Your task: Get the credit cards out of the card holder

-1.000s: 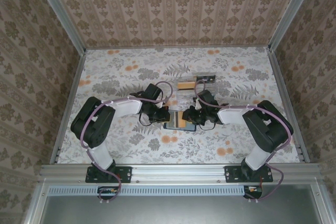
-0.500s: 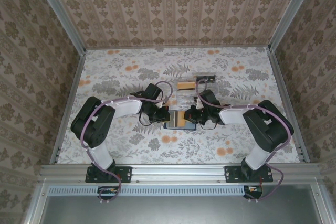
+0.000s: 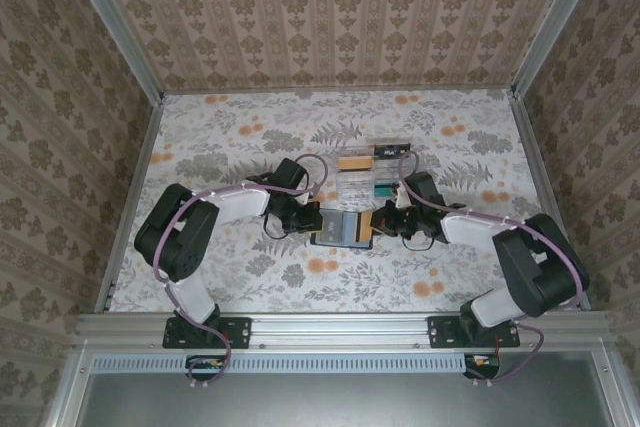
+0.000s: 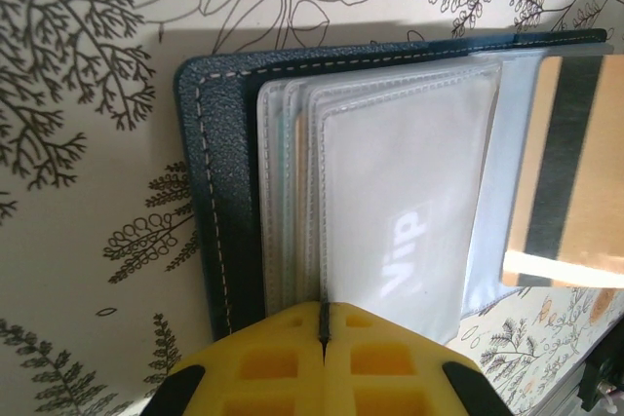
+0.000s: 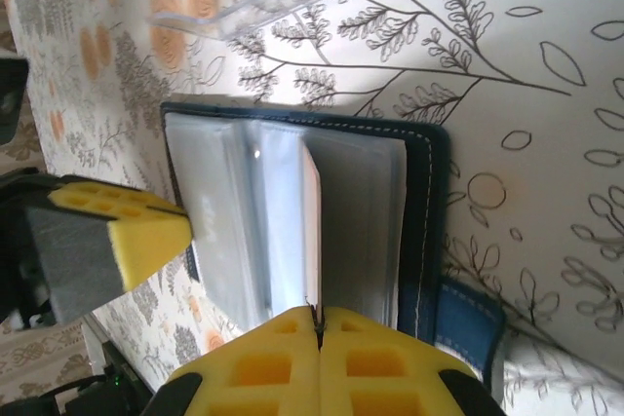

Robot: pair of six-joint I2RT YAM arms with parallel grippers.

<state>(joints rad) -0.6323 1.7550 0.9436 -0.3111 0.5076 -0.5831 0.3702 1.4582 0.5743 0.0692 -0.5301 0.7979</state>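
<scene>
Pinching at an open card holder from both sides, mid-surface.
The dark blue holder lies spread flat between the arms with its clear sleeves fanned up, one showing a pale card marked VIP. The left gripper is closed, its yellow tips against the sleeves' near edge; whether a sleeve is nipped between them I cannot tell. The right gripper is clamped on a thin leaf standing on edge, seemingly the tan card with a dark stripe that juts past the holder's far side. Just beyond the holder sits a clear tray with a teal card in it.
</scene>
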